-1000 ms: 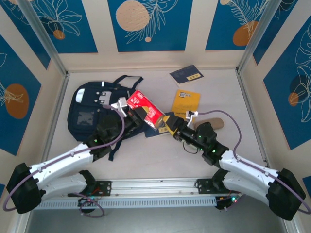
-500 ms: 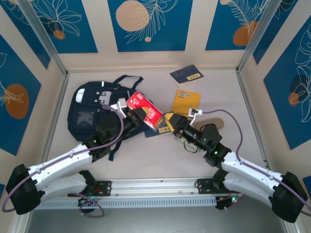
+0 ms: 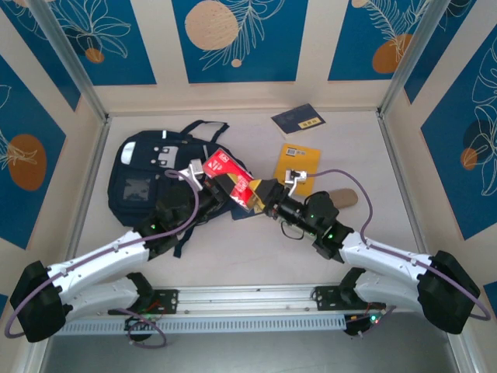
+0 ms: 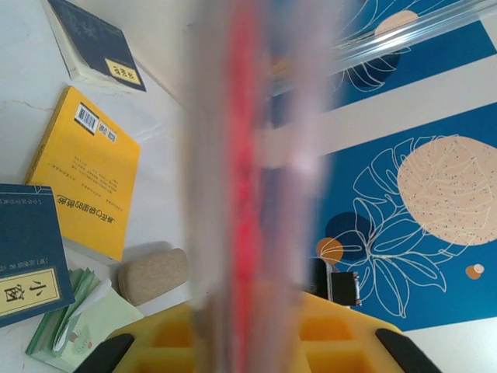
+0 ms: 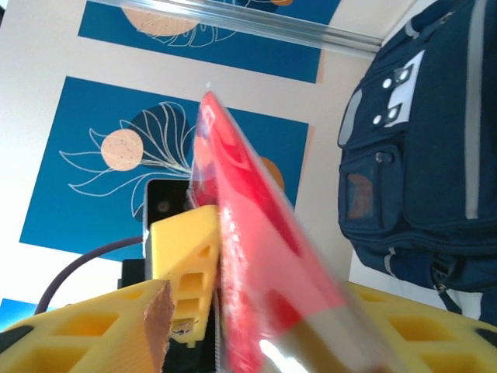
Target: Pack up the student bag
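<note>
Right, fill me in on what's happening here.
The left gripper holds a red packet up off the table beside the bag. The right gripper has its jaws around the packet's other end, not clamped yet. The packet is not in the bag; a yellow book and a navy book lie on the table.

The student bag (image 3: 144,175) lies left, a packet (image 3: 227,167) right of it, one book (image 3: 300,159) farther right, another book (image 3: 299,118) behind that.
</note>
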